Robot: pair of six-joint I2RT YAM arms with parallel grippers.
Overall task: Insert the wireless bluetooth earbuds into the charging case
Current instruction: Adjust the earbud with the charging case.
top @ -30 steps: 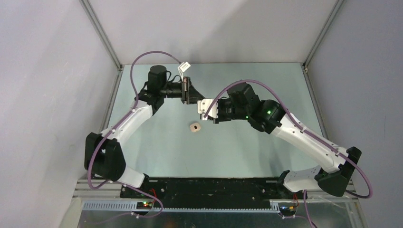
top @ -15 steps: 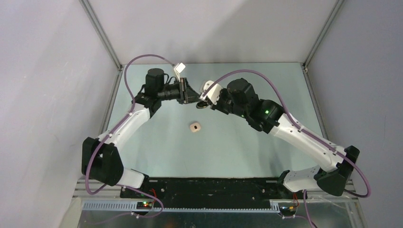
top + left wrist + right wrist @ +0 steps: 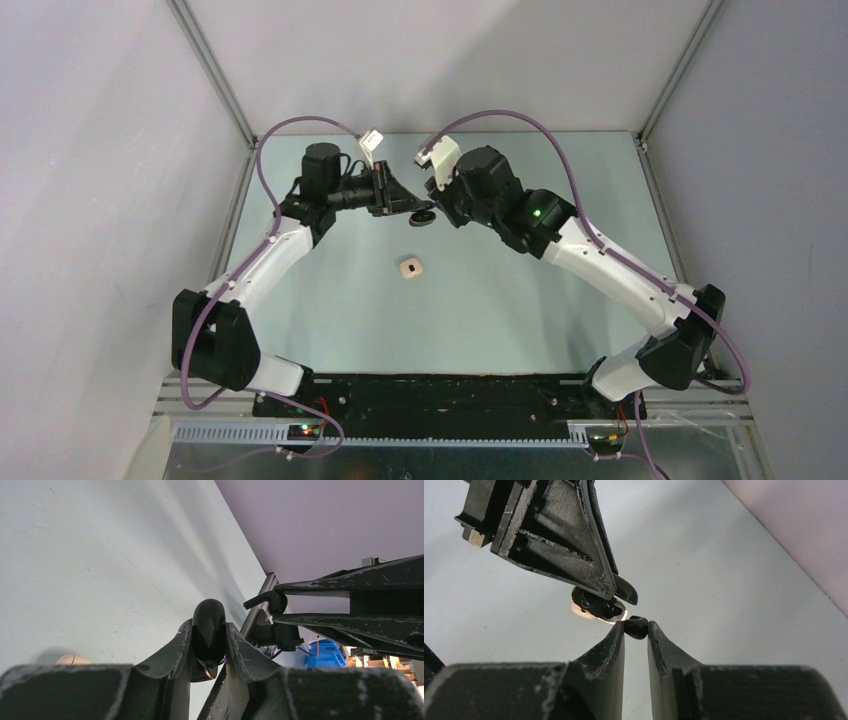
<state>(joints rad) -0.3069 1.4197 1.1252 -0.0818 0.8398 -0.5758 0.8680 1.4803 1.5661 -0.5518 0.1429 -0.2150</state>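
Nearest the arm bases, a small beige pebble-like case (image 3: 410,267) is lying alone on the pale green table (image 3: 520,300), well apart from both arms. Farther out, the two arms are reaching in toward each other above the table's middle, fingertips almost meeting.

The left gripper (image 3: 209,632) is clamping the charging case (image 3: 208,620), a glossy black rounded shell, between its two fingers, with the jaws drawn in close against the shell's sides. From the right wrist view the charging case is showing its inner face, with shiny black hollows and an orange glow along the rim. Whether a bud is already sitting in one hollow is too small to tell.

The right gripper (image 3: 636,630) is pinching one tiny black earbud (image 3: 636,626) at the very tips of its nearly closed fingers. The earbud is hanging just beside the lower edge of the charging case; whether the two are touching I cannot tell.
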